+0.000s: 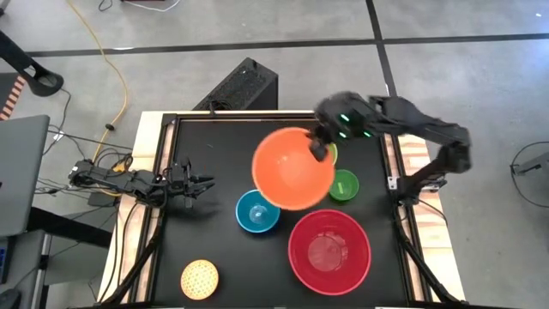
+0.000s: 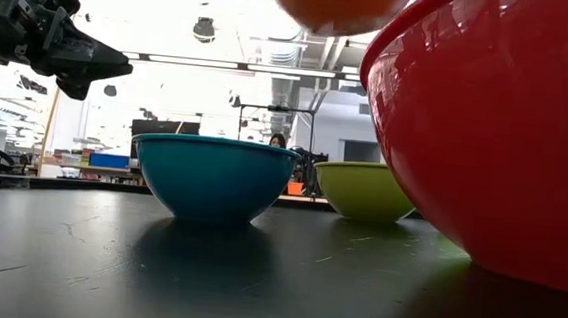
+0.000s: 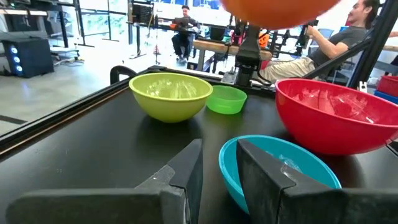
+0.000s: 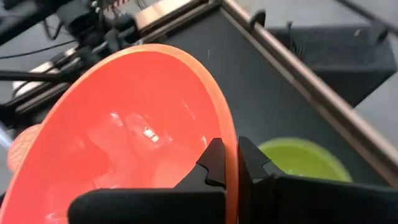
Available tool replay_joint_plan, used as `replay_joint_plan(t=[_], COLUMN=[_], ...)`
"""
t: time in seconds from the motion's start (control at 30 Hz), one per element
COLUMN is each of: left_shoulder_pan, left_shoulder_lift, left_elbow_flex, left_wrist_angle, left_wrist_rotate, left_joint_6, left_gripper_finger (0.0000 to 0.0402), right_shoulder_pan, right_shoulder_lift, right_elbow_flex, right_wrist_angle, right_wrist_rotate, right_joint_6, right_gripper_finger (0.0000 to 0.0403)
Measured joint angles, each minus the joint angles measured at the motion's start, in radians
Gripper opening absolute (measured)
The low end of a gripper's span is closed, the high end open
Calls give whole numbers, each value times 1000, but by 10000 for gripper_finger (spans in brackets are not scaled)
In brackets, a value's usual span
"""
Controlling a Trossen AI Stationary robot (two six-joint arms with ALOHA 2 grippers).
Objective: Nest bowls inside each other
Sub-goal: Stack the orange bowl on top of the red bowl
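My right gripper [image 1: 319, 148] is shut on the orange bowl [image 1: 293, 168], which hangs high above the table's far middle and covers most of the lime green bowl [image 3: 169, 93]. The small dark green bowl [image 1: 344, 185], the blue bowl [image 1: 257, 211] and the large red bowl [image 1: 329, 249] stand on their bases on the black table. The speckled yellow bowl [image 1: 199, 278] sits alone at the near left. My left gripper [image 1: 202, 182] waits open at the table's left side, level, pointing toward the blue bowl [image 3: 280, 168]. My right gripper pinches the orange bowl's rim [image 4: 231, 149] on its far right side, one finger [image 4: 213, 160] inside the bowl and one [image 4: 254, 160] outside. The fingers slant down from the table's right. The bowl is lifted clear of everything, its opening still facing up.
The red bowl [image 2: 497, 124] stands close to the table's near edge. Wooden rails [image 1: 146, 154] border the black table top. Bare table lies between the left gripper and the yellow bowl. People sit at desks in the room beyond the table.
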Motion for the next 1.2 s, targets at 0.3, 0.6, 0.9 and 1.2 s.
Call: replay_joint_plan(t=[0.3,0.6,0.9,1.2], left_shoulder_pan=[0,0,0,0], left_shoulder_lift=[0,0,0,0], left_elbow_flex=[0,0,0,0], left_wrist_angle=[0,0,0,0], left_wrist_rotate=[0,-3,-5,-5], left_joint_6=[-1,-1,-1,-1], left_gripper_finger=[87,87,87,87], right_shoulder_pan=[508,821,908,911], right_shoulder_lift=[-395,-437,-354,-216], right_elbow_flex=[-632,-950,-997,-998], right_wrist_angle=[172,283,295,296], right_wrist_rotate=[303,438,498,492], right_joint_6=[543,927,1050,1081], right_gripper_finger=[7,7,7,7])
